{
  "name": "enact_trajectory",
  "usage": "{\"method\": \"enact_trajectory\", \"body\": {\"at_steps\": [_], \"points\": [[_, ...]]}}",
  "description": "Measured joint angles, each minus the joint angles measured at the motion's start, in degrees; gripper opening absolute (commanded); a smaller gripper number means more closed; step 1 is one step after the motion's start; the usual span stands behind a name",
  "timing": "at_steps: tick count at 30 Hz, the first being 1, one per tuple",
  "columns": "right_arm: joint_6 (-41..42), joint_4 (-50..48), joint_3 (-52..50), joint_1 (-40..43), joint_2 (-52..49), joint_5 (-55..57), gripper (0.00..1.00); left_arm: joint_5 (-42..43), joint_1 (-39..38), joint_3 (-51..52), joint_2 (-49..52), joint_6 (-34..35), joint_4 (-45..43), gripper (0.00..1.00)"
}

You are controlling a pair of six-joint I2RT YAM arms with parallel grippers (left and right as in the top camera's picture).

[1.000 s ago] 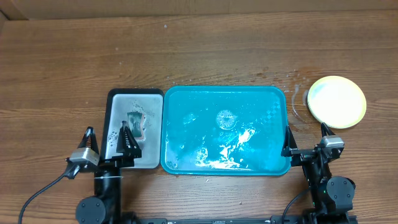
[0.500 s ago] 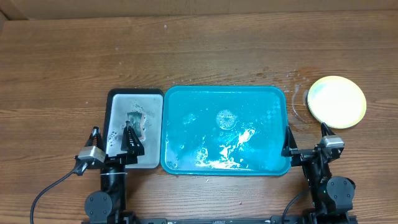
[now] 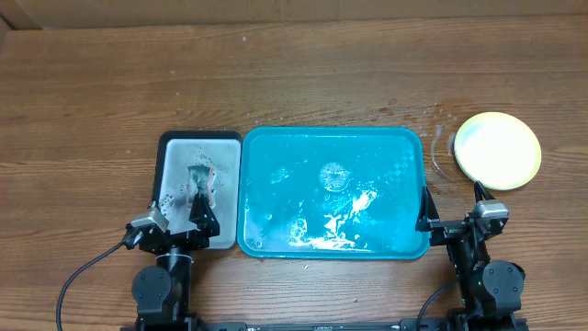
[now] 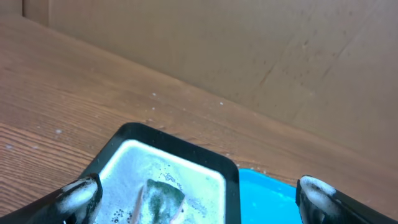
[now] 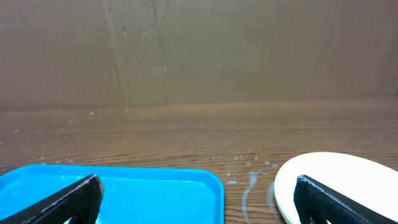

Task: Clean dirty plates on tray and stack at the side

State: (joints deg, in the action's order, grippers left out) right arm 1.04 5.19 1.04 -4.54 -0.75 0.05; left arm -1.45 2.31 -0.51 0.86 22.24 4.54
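Left tool point(image 3: 175, 219) spread wide, nothing between the fingers, parked over the near edge of the small black-rimmed grey tray point(image 3: 179, 152). Left wrist view: left tool point(image 4: 199, 193) open, both fingertips wet or foamy, green sponge point(image 4: 163, 193) lying in the grey tray just ahead, not touched. Sponge bottom edge cut off by the frame.

Right tool point(image 3: 451, 207) also spread wide and empty, sitting off the near-right corner of the teal tray point(image 3: 276, 147). Right wrist view: right tool point(image 5: 198, 190) open, only the fingertips visible at the lower corners.

Plates point(image 3: 497, 150) on the desk point(image 3: 294, 74), right of the teal tray, apart from it, ahead and to the right of the right tool. Top plate yellow-green rim, white centre, looks clean. Cannot tell how many are stacked underneath. In the right wrist view plates point(image 5: 336, 180) cut off at the bottom and right.

Teal tray wet, suds and glare on its floor, no plate on it. Water streak point(image 3: 441, 147) on the desk between tray and plates.
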Motion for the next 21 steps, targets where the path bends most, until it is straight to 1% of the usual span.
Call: {"method": "enact_trajectory", "body": {"at_steps": [21], "points": [[0.0, 0.0, 0.0, 0.0, 0.0, 0.0, 1.0, 0.9, 0.0, 0.0, 0.0, -1.3, 0.0, 0.99]]}}
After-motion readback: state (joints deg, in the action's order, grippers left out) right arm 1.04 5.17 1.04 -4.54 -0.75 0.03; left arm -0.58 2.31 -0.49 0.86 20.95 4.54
